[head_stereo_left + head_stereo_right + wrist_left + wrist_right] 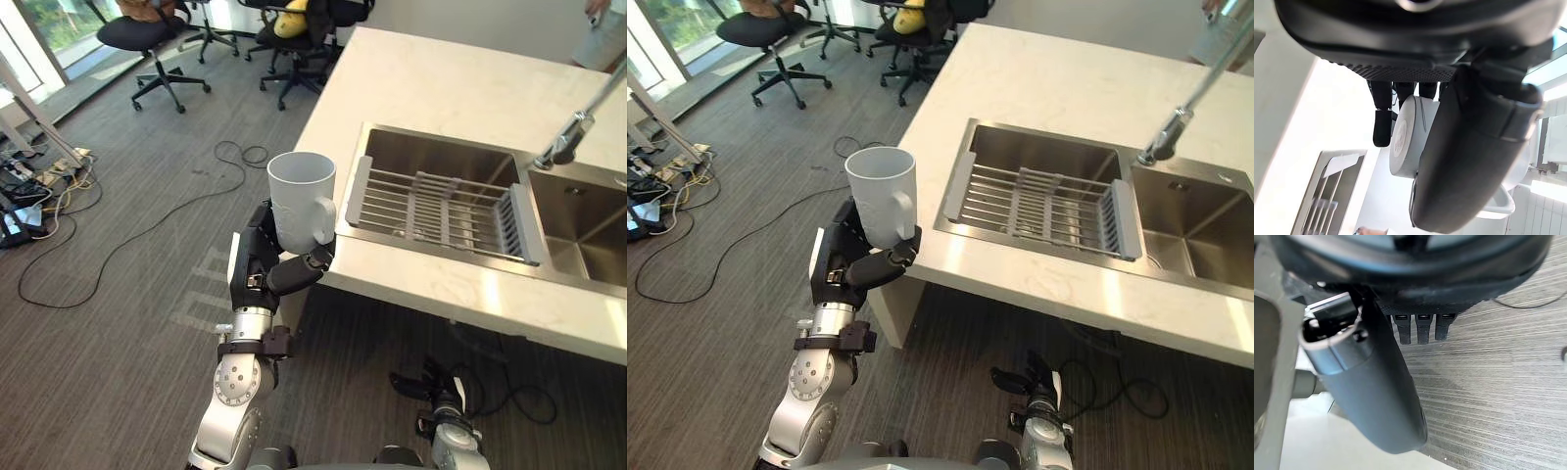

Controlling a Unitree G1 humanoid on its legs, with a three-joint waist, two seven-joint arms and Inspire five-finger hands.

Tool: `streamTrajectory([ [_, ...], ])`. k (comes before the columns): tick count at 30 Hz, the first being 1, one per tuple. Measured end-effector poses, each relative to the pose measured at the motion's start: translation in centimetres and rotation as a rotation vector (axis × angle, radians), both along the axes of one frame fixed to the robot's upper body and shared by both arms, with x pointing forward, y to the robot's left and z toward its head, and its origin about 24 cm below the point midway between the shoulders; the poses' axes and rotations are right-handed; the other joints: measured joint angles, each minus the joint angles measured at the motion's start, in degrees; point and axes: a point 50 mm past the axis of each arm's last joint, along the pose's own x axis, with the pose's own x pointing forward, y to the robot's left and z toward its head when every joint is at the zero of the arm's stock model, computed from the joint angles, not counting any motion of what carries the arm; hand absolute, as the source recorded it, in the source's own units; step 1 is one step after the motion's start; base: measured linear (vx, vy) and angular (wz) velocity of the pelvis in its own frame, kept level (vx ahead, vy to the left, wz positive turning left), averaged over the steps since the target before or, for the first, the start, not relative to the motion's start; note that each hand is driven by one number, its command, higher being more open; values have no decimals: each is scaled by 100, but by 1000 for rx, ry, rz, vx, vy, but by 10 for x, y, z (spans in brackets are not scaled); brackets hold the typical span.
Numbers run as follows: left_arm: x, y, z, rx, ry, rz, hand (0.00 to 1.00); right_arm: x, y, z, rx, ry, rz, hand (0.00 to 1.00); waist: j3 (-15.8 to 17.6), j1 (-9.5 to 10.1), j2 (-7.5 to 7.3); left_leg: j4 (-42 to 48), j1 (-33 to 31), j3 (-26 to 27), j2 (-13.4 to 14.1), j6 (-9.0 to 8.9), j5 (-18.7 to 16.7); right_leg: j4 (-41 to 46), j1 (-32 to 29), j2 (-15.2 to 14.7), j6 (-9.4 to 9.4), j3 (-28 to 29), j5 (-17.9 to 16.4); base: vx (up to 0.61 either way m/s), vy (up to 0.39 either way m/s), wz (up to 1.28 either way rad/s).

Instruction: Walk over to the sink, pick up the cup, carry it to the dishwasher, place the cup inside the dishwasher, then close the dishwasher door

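The cup point(302, 196) is a white mug, glossy, with a faint raised pattern on its side, a straight-sided cylinder that narrows slightly towards the base, with a thick loop handle. The left hand point(265, 266) holds it: the dark fingers curl round the far side of the lower body and the thumb crosses the near side, so the upper half and the rim stand free above the hand. The left wrist view shows the cup's round flat base pressed between the thumb and the fingers.

The cup stands upright or very nearly so. Its long axis runs vertically, with the open mouth up and the base down in the hand. The handle points to the robot's right, towards the table point(441, 88). The cup is in the air over the floor point(118, 313), just off the table's left edge near its front corner, apart from the sink point(578, 220).

The table has a pale, matt, stone-like top with faint veining and a thick square edge. The sink is brushed steel with two rectangular basins. A rack point(431, 206) of thin parallel metal bars with grey end plates spans the left basin. A slim metal tap point(573, 132) slants over the divide between the basins. The floor is grey carpet with a fine ribbed weave. Black office chairs point(147, 39) on star bases stand well away.

The right hand point(1376, 401) hangs low over the carpet, holding nothing visible; it is open.
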Motion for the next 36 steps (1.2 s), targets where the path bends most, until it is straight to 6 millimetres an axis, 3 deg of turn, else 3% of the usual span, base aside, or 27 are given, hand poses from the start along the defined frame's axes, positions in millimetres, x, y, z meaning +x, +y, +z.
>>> streamTrajectory([
  [2, 0, 4, 0, -7, 4, 27, 30, -5, 5, -1, 7, 9, 30, 90, 26, -55, -33, 157, -72, -430, -51, -86, -45, -205, -169, 507, 3, 690, -332, 38, -148, 104],
  [4, -1, 6, 1, -13, -1, 38, 30, -5, 8, 1, 6, -2, 52, 90, 27, -48, -158, 483, -278, -702, -252, -229, -167, -853, -165, 514, 57, 834, -171, 30, -199, 99],
  [5, -2, 5, -1, -34, 15, 52, 30, -1, 6, 4, -3, -17, 61, 90, 42, -35, -30, 786, -472, -857, -197, -368, -315, -932, -83, 536, 141, 647, -252, 25, -223, 91],
  [7, -6, 4, -4, -63, 33, 62, 30, -1, 5, 8, -9, -42, 65, 90, 19, -4, 108, 923, -600, -800, -15, -457, -358, -1049, 50, 610, 116, 342, -235, 20, -181, 74],
  [12, -13, 5, 3, -129, 9, 70, 30, 6, 8, 19, -22, -107, 97, 90, 1, 219, 143, 999, -739, -734, 207, -510, -292, -1338, 492, 685, 89, -364, -220, 7, -121, 66],
  [14, -13, 5, 8, -148, -11, 64, 30, 4, 7, 20, -24, -106, 89, 90, 3, 218, 96, 951, -865, -138, 228, -468, -88, -1515, 699, 501, 74, -785, -211, -27, -12, 112],
  [16, -13, 5, 10, -149, -21, 58, 30, 0, 7, 18, -21, -95, 83, 90, 12, 236, 67, 944, -917, 813, 524, -222, -123, -1678, 862, 392, 26, -1130, -183, -16, 44, 102],
  [17, -13, 5, 10, -145, -22, 55, 30, -1, 9, 17, -17, -89, 85, 90, 0, 231, 87, 1103, -896, 1588, 910, -190, -148, -1742, 989, 348, 27, -1347, -183, 50, 99, 90],
  [18, -12, 4, 9, -141, -24, 45, 30, -1, 9, 16, -17, -85, 83, 90, -22, 185, 124, 1149, -902, 1956, 1003, -231, -99, -1789, 1081, 282, 35, -1491, -187, 55, 132, 85],
  [21, -11, 5, 5, -109, -13, 33, 30, 3, 15, 12, -4, -72, 95, 90, -76, 184, -5, 786, -898, 1876, 612, -77, 62, -1939, 1062, 110, 58, -1462, -206, 16, 154, 54],
  [26, -9, 7, -14, -61, 70, 23, 30, 6, 17, 4, -18, -18, 139, 90, -86, 127, -15, 384, -847, 1679, 45, 80, 108, -1841, 1052, -285, 133, -1511, -185, 38, 125, 33],
  [28, -10, 6, -15, -52, 75, 6, 30, 3, 16, 3, -17, 2, 139, 90, -80, 60, -4, 367, -710, 1554, -77, 194, 83, -857, 746, -482, 122, -1329, -177, 115, 109, 39],
  [29, -10, 6, -15, -43, 75, -4, 30, 1, 17, 2, -13, 11, 143, 90, -68, 2, -18, 354, -565, 1393, -137, 250, 42, -93, 507, -509, -51, -975, -75, 151, 80, 54],
  [30, -10, 6, -15, -38, 75, -11, 30, 0, 17, 1, -13, 15, 149, 90, -63, -60, -11, 341, -487, 1297, -146, 268, 16, 180, 409, -447, -75, -716, -171, 136, 30, 62],
  [32, -10, 6, -13, -36, 67, -14, 30, 2, 18, 3, -22, 3, 166, 90, -56, -131, 4, 306, -300, 1015, -152, 246, -38, 620, 44, -29, -9, 115, -481, 110, -36, 69],
  [35, -11, 5, -11, -38, 58, -17, 30, 9, 18, 12, -30, -48, 173, 90, -61, -140, -3, 352, -269, 697, -156, 157, -87, 411, -483, 454, 46, 792, -591, 138, -102, 67],
  [36, -11, 5, -12, -39, 59, -18, 30, 9, 18, 15, -33, -69, 172, 90, -76, -137, -29, 466, -259, 510, -180, 59, -149, -54, -546, 580, 58, 931, -549, 161, -149, 69],
])
